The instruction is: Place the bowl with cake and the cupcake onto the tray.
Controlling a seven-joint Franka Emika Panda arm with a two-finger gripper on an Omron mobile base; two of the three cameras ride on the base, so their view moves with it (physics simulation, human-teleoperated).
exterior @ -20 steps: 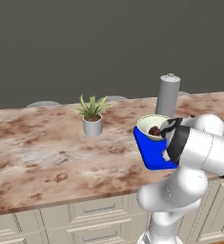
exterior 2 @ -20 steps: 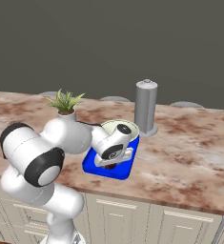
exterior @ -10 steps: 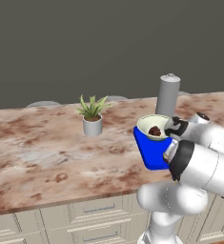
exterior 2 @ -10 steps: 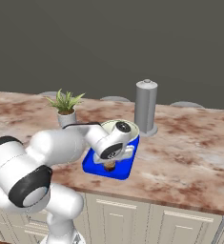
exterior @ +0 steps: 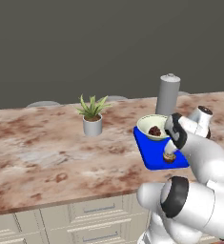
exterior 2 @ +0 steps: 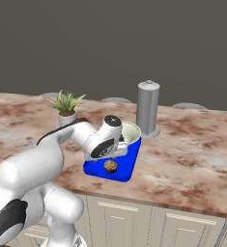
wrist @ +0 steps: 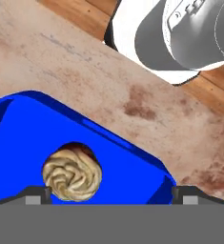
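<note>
The bright blue tray point(exterior: 151, 155) point(exterior 2: 127, 166) point(wrist: 132, 176) lies on the marble counter near its front edge. At the tray's far end sits the cream-white bowl point(exterior: 149, 125) point(exterior 2: 131, 131) with the dark brown cake point(exterior: 155, 130) inside. The cupcake point(exterior: 169, 157) point(exterior 2: 110, 166) point(wrist: 73, 174), with swirled tan frosting, stands upright on the tray's near part. My gripper point(exterior: 170, 148) point(exterior 2: 112, 155) point(wrist: 112, 194) hangs just above the cupcake, open. Its fingertips point(wrist: 37, 194) stand wide apart, and the cupcake sits between them, closer to the left one, held by neither.
A small grey pot with a green plant point(exterior: 92, 123) point(exterior 2: 65, 113) stands to the left of the tray. A tall grey cylinder point(exterior: 168, 94) point(exterior 2: 148, 108) rises just behind the bowl. The counter's front edge point(exterior: 85, 198) runs close below the tray.
The arm has changed pose, with the elbow swung out toward the base. The hand has lifted slightly, and the cupcake now shows standing free on the tray beneath it.
</note>
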